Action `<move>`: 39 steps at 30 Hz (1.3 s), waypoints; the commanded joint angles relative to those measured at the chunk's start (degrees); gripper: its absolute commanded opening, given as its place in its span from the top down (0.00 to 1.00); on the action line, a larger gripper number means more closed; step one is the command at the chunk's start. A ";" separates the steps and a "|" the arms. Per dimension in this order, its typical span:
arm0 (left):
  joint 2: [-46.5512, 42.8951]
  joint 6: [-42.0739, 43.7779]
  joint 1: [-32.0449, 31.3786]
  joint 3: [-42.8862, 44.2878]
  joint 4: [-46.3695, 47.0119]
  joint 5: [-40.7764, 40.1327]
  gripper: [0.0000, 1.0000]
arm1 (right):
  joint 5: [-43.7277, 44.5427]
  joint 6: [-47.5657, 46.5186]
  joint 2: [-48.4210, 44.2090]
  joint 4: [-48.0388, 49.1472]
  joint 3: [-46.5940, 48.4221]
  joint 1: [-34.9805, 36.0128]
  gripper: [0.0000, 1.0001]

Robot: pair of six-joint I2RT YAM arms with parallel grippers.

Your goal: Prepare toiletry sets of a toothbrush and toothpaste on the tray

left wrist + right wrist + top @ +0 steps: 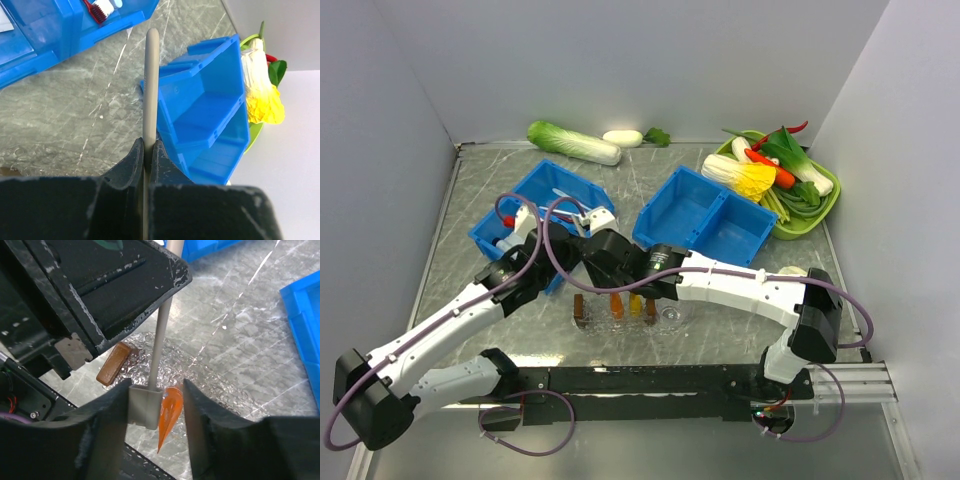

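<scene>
Grey marbled counter (650, 170) beneath everything. Toward its far half, a left blue bin (542, 170) and a right blue bin (760, 235) with two compartments; in the far right corner, a green tray (820, 215) heaped with vegetables.

Nearer the arm bases, at mid-counter, the tray (210, 385): clear, shallow, oval, with a bumpy glassy surface, lying flat. On it a brown tube (114, 364) and an orange tube (169, 410), apart from each other.

Over the tray, the toothbrush (151, 90): slim, pale whitish-grey, with a straight shaft, a rounded far end and a blocky pale head; head end well above the orange tube. No contact with the tray; upright or slanted, hard to say.

Left arm stretched diagonally from the near left corner to mid-counter; right arm folded in from the near right, forearm pointing leftward; both wrists crowded above the tray.

Left tool (147, 150) pinched hard on the toothbrush shaft, no gap on either side. Right tool (156, 395) high over the tray, jaws partway apart and straddling the toothbrush head; head against one finger, with a gap on the other side; no grip.
</scene>
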 commanded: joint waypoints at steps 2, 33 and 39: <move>-2.08 -0.66 -0.38 -0.44 0.66 -1.37 0.99 | 1.28 -0.10 -0.09 0.63 2.69 0.39 0.57; -20.87 32.10 0.76 -0.26 -4.18 -14.65 0.04 | -12.94 -4.85 -19.86 -5.60 -6.97 -3.56 0.83; -23.71 56.97 0.76 -1.94 6.11 6.86 0.04 | -22.79 -5.02 -24.87 -9.47 -8.74 -6.37 0.82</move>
